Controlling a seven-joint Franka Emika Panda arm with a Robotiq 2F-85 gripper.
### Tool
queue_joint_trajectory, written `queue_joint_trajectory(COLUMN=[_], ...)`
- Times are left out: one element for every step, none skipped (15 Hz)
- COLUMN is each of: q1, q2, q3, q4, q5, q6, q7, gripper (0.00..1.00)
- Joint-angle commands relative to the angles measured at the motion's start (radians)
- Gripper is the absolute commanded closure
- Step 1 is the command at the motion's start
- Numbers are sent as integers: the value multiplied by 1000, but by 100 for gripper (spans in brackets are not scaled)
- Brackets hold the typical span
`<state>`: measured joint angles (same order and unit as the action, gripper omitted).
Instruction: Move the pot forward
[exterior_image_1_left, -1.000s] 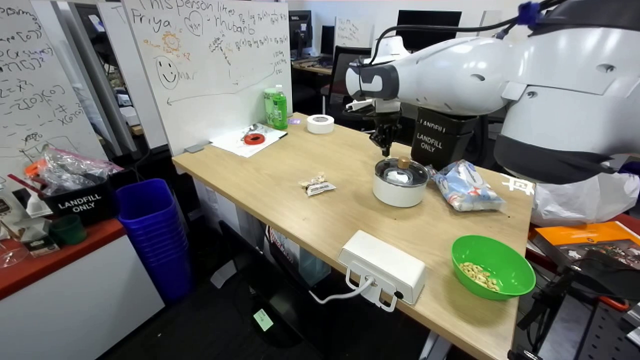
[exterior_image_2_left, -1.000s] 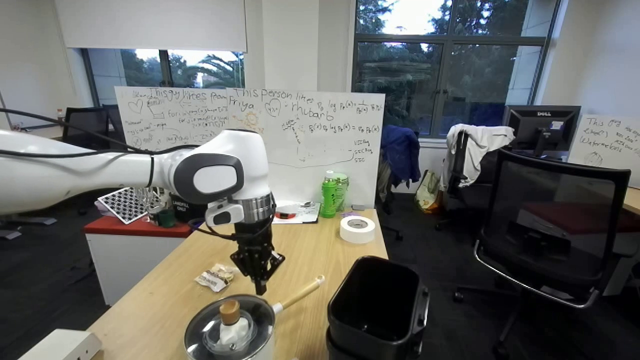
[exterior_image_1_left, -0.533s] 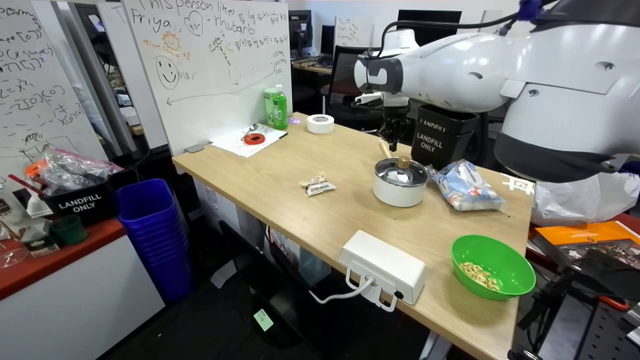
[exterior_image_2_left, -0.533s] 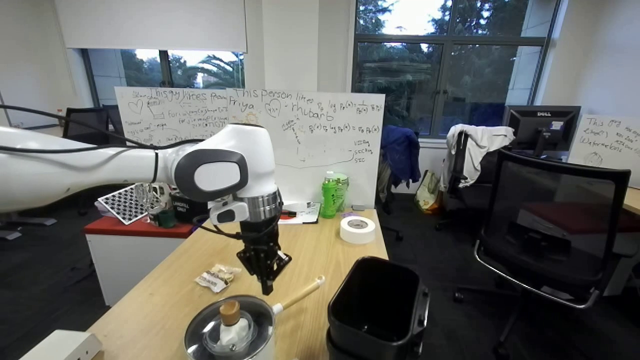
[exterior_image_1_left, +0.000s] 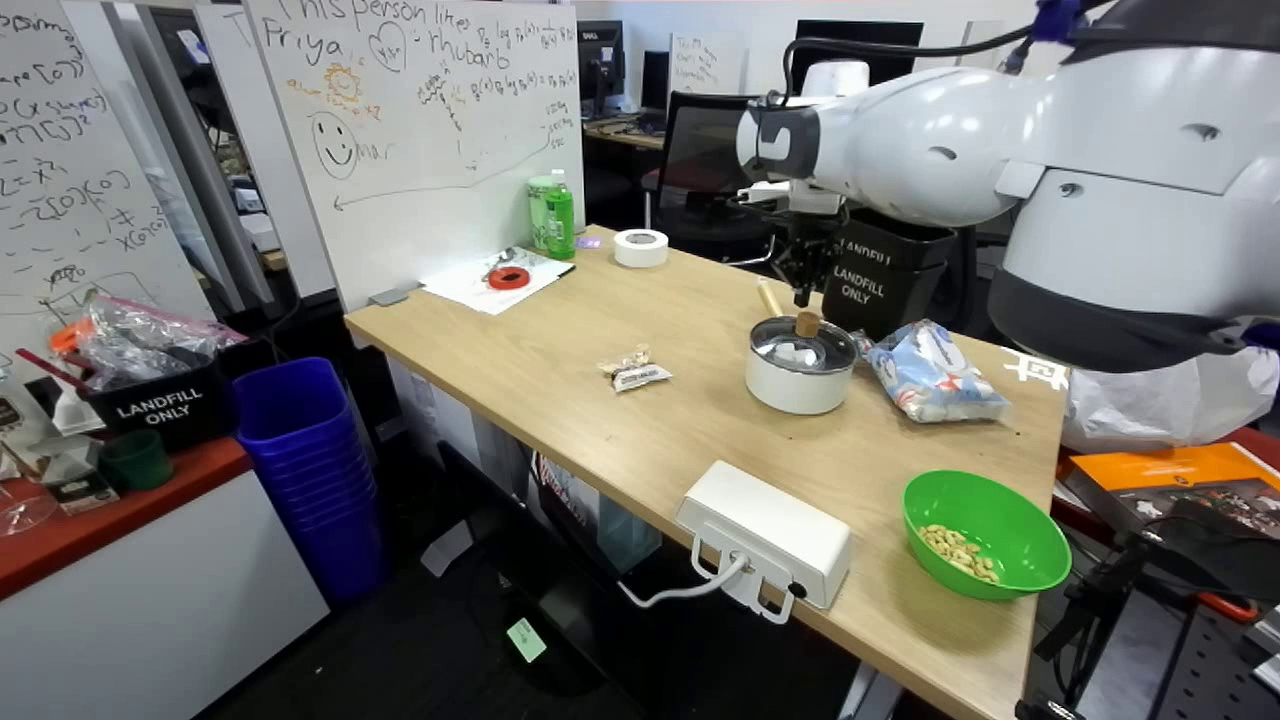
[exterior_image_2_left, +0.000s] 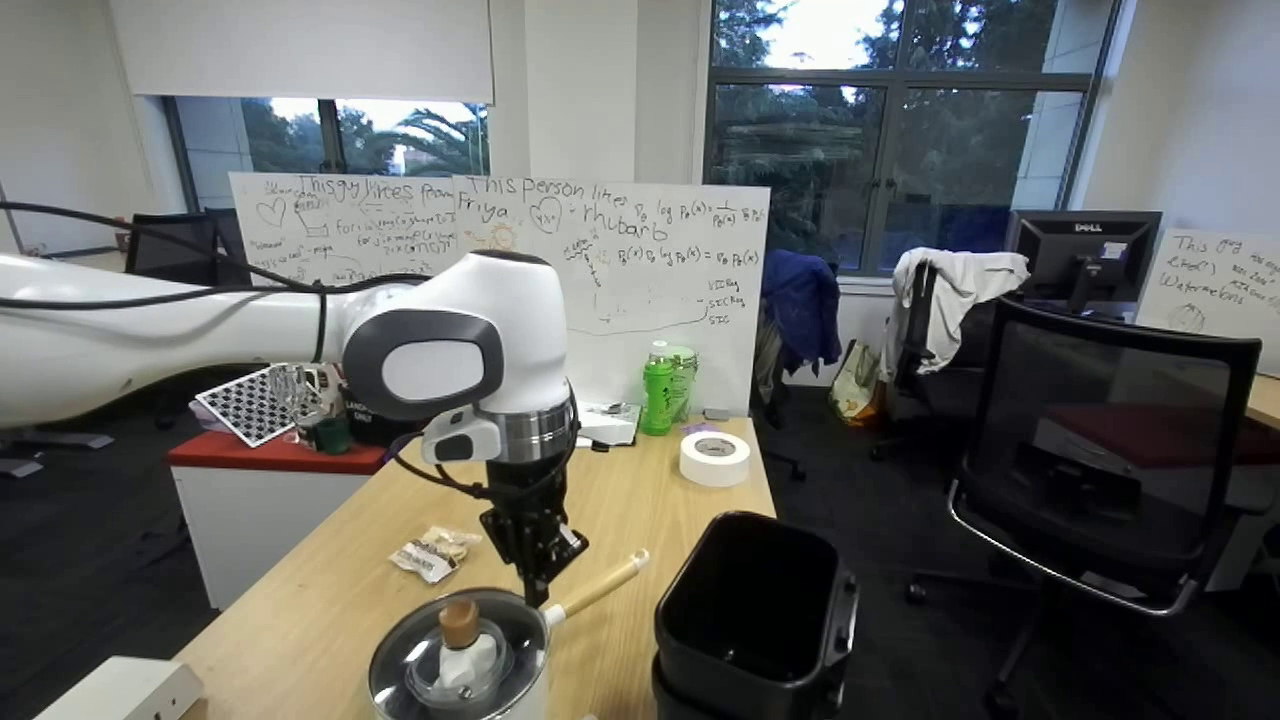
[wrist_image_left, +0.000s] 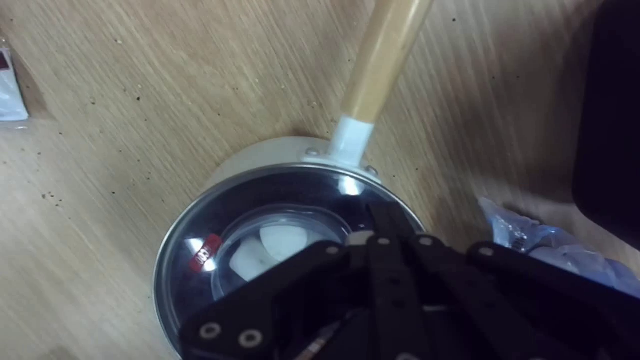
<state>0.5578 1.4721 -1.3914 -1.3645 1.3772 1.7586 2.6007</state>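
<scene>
At the left of an exterior view, a black bin lettered LANDFILL ONLY and a dark green cup stand on a red-topped cabinet, with a stack of blue bins just beside it. A whiteboard covered in handwriting rises along an end of the wooden counter. Near the board, a red tape roll lies on white paper; then come a green bottle, a wrapped snack and a white tape roll. At the counter's near edge sits a white box.

Next is the saucepan, white and upright on the counter. Its glass lid is on, with a wooden knob on top, and something white shows through the glass. The pale wooden handle slants toward the counter's far side. The robot's fingers are clenched together and point down by the handle side of the saucepan; whether they touch it I cannot tell.

Farther right come nested black bins, a blue-and-white plastic bag lying just beside the saucepan, and a green bowl holding cashews, well apart from it.
</scene>
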Motion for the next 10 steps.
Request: queue_joint_trajectory(q1=[13,11,9,5,2,0,-2,-5,-5,-4], q2=[0,0,0,0,1,1,1,1,1,1], q3=[-5,0,4,10,17,22,28,34,39,42], q4=[-19,-13,-8,-1,8,16,23,30,31,28], q5=[76,87,98,106,111,119,123,127,126,123], q6=[-15,-8,-5,0,4,5,10,15,28,41], q7=[0,0,0,0,0,0,0,0,0,0], gripper=[100,100,100,100,75,73,67,61,53,45])
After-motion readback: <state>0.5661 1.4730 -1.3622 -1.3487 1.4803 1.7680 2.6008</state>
